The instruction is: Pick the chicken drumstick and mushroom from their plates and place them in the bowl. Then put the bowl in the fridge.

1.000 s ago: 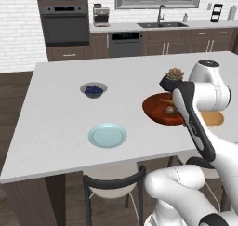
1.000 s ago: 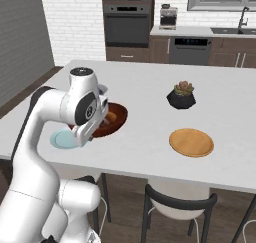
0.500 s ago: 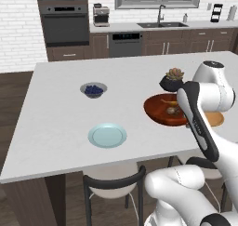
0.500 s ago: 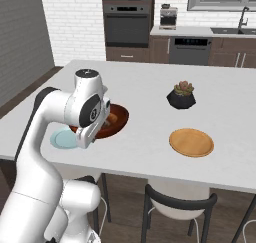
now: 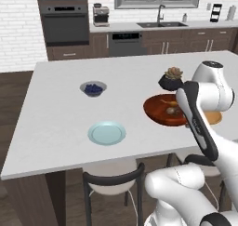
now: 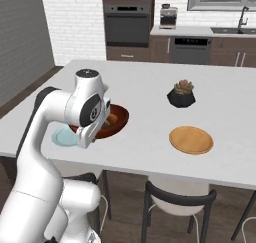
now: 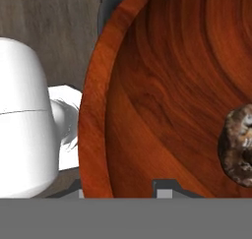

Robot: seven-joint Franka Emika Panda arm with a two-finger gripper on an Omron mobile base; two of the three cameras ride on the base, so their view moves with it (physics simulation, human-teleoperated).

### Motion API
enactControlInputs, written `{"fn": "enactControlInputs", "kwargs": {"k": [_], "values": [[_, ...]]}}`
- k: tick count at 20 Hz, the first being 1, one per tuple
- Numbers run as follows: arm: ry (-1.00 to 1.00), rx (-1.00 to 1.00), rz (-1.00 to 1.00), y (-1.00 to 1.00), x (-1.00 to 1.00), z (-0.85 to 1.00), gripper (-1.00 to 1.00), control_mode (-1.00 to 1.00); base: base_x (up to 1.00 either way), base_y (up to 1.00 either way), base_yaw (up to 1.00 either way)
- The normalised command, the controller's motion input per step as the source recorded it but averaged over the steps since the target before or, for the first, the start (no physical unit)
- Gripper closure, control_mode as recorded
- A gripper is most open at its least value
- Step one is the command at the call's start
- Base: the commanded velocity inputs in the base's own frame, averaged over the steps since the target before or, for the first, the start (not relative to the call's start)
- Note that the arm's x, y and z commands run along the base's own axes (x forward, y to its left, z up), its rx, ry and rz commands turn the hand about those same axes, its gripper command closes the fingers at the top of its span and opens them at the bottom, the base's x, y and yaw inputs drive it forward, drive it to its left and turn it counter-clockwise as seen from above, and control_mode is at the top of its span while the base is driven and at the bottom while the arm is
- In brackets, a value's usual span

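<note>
We see the reddish-brown bowl [image 5: 168, 109] at the right middle of the left base view, held up off the table [image 5: 60, 132]. The mushroom [image 7: 239, 149] lies inside it, at the right of the hand view, and an orange piece beside it looks like the chicken drumstick [image 6: 113, 119]. Our claw [image 7: 128, 190] sits pinched on the bowl's near rim, at the bottom of the hand view. The light-blue plate [image 5: 107, 133] lies left of the bowl, apart. The wooden plate [image 6: 191, 139] has open table around it. The succulent pot [image 6: 181, 93] stands behind.
</note>
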Motion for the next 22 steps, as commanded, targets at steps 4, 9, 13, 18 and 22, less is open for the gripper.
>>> {"fn": "enactControlInputs", "kwargs": {"k": [4,9,13,18,22], "values": [[0.00,0.00,0.00,0.00,0.00,0.00,1.00,1.00,-1.00,-0.34,-0.11],[0.00,0.00,0.00,0.00,0.00,0.00,1.00,1.00,-0.71,-0.45,-0.61],[0.00,0.00,0.00,0.00,0.00,0.00,1.00,1.00,-0.09,-0.02,-0.97],[0.00,0.00,0.00,0.00,0.00,0.00,1.00,1.00,0.00,-0.02,-0.98],[0.00,0.00,0.00,0.00,0.00,0.00,1.00,1.00,0.01,-0.20,-0.88]]}}
